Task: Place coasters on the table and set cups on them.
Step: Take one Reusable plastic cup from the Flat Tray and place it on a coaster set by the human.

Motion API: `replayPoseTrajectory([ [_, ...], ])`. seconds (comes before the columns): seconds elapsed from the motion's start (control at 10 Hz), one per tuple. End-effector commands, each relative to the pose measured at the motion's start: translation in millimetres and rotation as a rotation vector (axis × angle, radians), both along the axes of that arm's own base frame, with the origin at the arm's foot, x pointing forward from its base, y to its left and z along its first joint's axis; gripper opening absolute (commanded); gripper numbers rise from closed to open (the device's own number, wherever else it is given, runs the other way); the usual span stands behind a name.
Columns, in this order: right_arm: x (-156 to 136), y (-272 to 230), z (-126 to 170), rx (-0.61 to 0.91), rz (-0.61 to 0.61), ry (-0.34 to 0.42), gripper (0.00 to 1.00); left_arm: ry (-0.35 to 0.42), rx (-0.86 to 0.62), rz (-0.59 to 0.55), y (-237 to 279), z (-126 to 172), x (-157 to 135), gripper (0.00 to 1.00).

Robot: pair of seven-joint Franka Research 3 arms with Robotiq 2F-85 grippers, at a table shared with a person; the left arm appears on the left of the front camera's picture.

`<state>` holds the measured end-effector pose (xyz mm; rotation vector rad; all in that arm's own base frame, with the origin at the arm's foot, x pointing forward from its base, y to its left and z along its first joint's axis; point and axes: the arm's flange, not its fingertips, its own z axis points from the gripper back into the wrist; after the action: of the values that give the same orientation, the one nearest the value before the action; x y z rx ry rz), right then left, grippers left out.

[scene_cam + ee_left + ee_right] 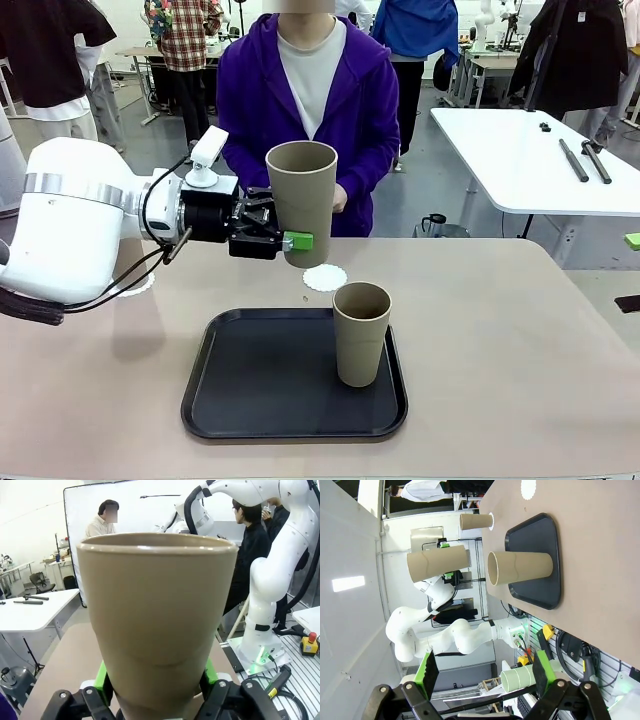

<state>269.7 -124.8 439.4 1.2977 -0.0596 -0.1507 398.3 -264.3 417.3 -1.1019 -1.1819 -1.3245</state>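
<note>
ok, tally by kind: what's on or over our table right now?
Cups: 3 (held cup in the left gripper, cup on the tray, cup on a coaster)
Coasters: 2 in view (bare coaster, coaster under that cup)
Tray: 1
Total: 6

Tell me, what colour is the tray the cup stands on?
Black. The tray shows best in the front view.

front faces across table (500,330); all views share the raised cup (302,195)
</note>
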Motion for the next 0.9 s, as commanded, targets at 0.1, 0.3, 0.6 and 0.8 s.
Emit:
replayPoseTrajectory([
  [0.1,-0.7,0.7,0.8,0.01,-0.001,-0.003,1.0,0.0,-0.01,-0.007,1.8,-11.4,3.6,0.24],
  [0.3,-0.7,0.7,0.8,0.01,-0.001,-0.003,1.0,0.015,0.042,0.011,-4.7,-17.8,37.4,0.82],
  [0.6,-0.7,0.7,0.8,0.01,-0.001,-0.003,1.0,0.019,0.119,0.084,-28.4,-52.3,118.9,0.82],
  [0.8,-0.7,0.7,0.8,0.01,-0.001,-0.003,1.0,0.024,0.116,0.092,-46.2,-73.7,157.5,0.82],
])
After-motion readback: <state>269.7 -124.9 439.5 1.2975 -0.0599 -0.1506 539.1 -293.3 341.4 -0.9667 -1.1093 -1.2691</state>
